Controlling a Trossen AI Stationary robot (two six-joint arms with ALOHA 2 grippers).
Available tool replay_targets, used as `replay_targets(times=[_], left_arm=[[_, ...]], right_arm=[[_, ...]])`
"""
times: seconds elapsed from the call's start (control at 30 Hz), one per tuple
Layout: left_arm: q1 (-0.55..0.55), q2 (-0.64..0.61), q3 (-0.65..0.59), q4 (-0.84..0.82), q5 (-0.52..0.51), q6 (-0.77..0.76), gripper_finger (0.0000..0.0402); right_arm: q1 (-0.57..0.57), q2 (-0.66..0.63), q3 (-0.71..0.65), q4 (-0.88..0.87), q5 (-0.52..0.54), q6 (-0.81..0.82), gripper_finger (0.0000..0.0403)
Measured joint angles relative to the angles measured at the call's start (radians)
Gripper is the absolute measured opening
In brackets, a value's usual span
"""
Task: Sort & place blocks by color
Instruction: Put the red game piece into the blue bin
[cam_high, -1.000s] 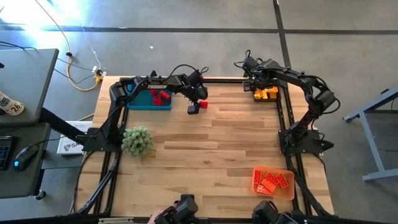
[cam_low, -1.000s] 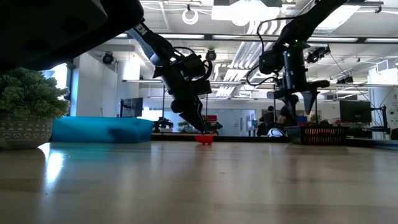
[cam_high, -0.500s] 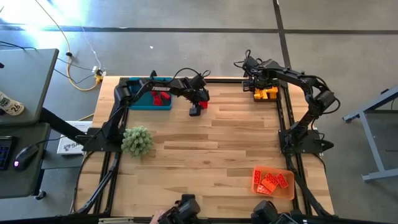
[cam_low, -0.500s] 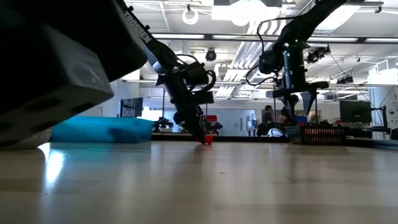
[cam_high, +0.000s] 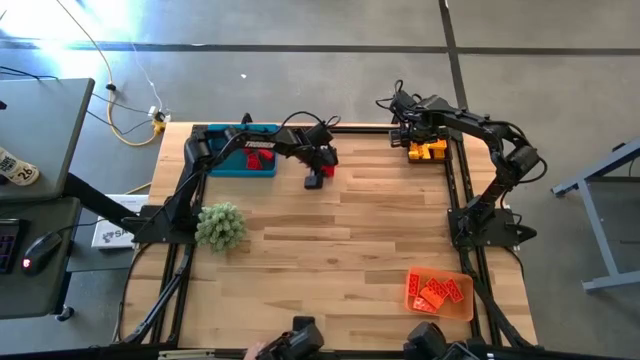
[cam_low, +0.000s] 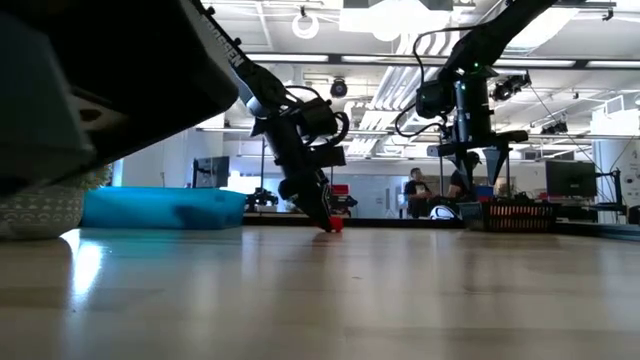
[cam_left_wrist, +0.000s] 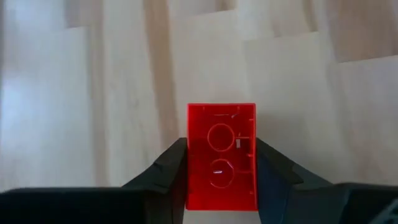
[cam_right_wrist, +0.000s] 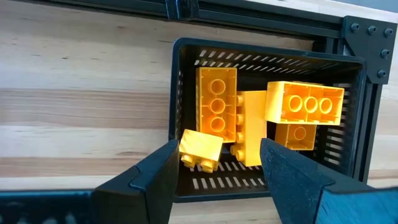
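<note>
Orange blocks (cam_high: 440, 291) lie piled in an orange tray (cam_high: 412, 297) at the near right corner of the wooden table (cam_high: 340, 250). On the near left side sits a green spiky plant ball (cam_high: 220, 226) in its pot. Farther back, close to the middle of the table, the left gripper (cam_high: 318, 172) reaches down to the wood. Its two dark fingers (cam_left_wrist: 169, 163) press on both sides of one red block (cam_left_wrist: 221, 155), so it is closed on that block. The red block shows its hollow underside in the left wrist view, and in the low view it sits right down at the table top (cam_low: 333, 225). Just to the left of that gripper, at the far left of the table, is a blue tray (cam_high: 225, 163) with more red blocks (cam_high: 262, 156) inside it. At the far right corner stands a black basket (cam_right_wrist: 261, 59) holding the yellow blocks (cam_right_wrist: 249, 118), some lying flat and some tipped on top of each other. The right gripper (cam_high: 408, 137) hangs over this basket with its fingers (cam_right_wrist: 163, 171) spread wide apart, and nothing is between them. Beyond the table, people (cam_low: 415, 190) are in the room.
</note>
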Motion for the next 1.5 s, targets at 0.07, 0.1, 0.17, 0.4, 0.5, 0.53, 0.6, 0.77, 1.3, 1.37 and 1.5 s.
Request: replay_targets(times=[0.07,0.1,0.17,0.4,0.5,0.53,0.6,0.77,1.3,1.37,1.5], left_arm=[[-0.001,-0.003,0.000,-0.015,0.006,-0.005,0.0109],[-0.001,-0.007,0.000,-0.026,0.006,-0.008,0.0109],[0.000,-0.019,-0.001,-0.060,-0.004,-0.015,0.0109],[0.037,-0.142,-0.002,-0.173,-0.052,-0.041,0.0109],[0.065,-0.218,-0.002,-0.210,-0.063,-0.065,0.0109],[0.073,-0.247,-0.002,-0.210,-0.065,-0.070,0.0109],[0.098,-0.301,-0.001,-0.236,-0.067,-0.091,0.0109],[0.168,-0.410,-0.001,-0.331,-0.127,-0.120,0.0109],[0.396,-0.499,-0.200,-0.484,-0.133,-0.281,0.0109],[0.401,-0.499,-0.237,-0.448,-0.144,-0.283,0.0109],[0.404,-0.499,-0.287,-0.384,-0.165,-0.313,0.0119]], right_arm=[[0.000,0.000,0.000,0.000,0.000,-0.001,0.0211],[0.000,0.000,0.000,0.000,-0.001,-0.002,0.0211],[0.000,0.000,0.000,0.000,-0.008,-0.009,0.0211],[0.000,0.000,0.000,0.001,-0.103,-0.029,0.0211],[0.001,0.000,0.000,0.001,-0.118,-0.029,0.0211],[0.001,0.000,0.000,0.002,-0.124,-0.029,0.0211],[0.001,0.000,0.000,0.011,-0.132,-0.027,0.0211],[0.011,0.000,0.000,0.037,-0.137,-0.022,0.0210],[0.095,0.000,0.000,0.071,-0.156,-0.006,0.0210],[0.105,0.000,0.000,0.071,-0.156,0.013,0.0210],[0.129,0.000,0.000,0.071,-0.167,0.040,0.0210]])
